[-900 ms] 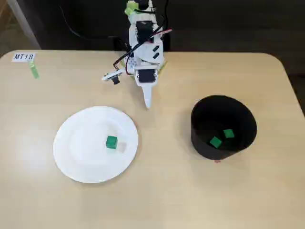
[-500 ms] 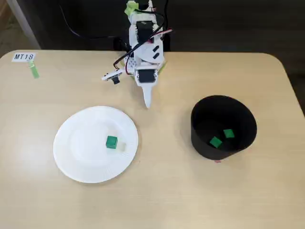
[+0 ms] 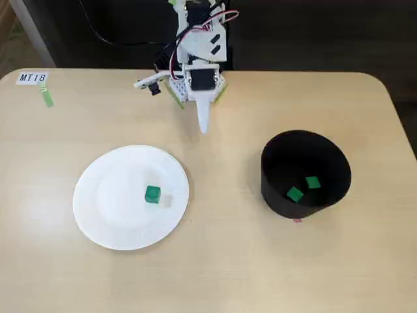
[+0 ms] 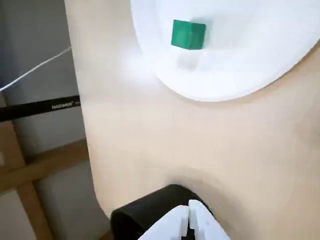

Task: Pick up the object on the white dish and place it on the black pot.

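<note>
Green cube [image 3: 152, 193] sitting flat on the white plate [image 3: 104, 215], slightly right of the plate's middle in the fixed view, free of any grip. Seen again in the wrist view [image 4: 188, 34], near the top edge, on the plate [image 4: 260, 55] that fills the upper right there.

Well apart from the pincer [image 3: 203, 125]: in the fixed view, cube nearer to the camera and to the left of the fingertips, with bare table between them and the plate's far rim between cube and tip. Pincer pointing down toward the table [image 3: 215, 261], fingers pressed together into one white point, closed on nothing. In the wrist view [image 4: 189, 212] the two white fingers meet at the bottom edge with only a thin seam between them.

Black pot [image 3: 305, 175] standing upright to the right of the plate, well apart from it, nearer than the pincer and off to its right. Inside it, two more green cubes: one toward the near left of the floor [image 3: 294, 193], one just beside it, farther and to the right [image 3: 313, 182]. In the wrist view, a dark rounded shape behind the fingertips, probably the pot [image 4: 145, 217].

Far left on the table, a small white label [image 3: 32, 77] with a green strip [image 3: 46, 98] just below it.
</note>
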Motion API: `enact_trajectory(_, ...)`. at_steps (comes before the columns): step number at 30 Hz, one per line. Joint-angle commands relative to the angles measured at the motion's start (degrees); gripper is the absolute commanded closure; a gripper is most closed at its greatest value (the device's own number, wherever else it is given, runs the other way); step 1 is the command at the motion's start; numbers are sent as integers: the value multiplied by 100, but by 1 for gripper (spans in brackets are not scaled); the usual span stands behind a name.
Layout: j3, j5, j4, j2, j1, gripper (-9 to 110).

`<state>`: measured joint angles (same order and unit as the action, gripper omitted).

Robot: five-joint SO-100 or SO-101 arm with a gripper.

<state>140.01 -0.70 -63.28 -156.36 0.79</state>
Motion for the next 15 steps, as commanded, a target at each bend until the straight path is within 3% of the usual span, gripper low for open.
enact_trajectory(1,-1028,62,-149,677,-264,102)
enact_trajectory(8,-2039,53,-334,2004,-817,99)
enact_trajectory(15,-2312,-1028,-211,3059,-1450,101)
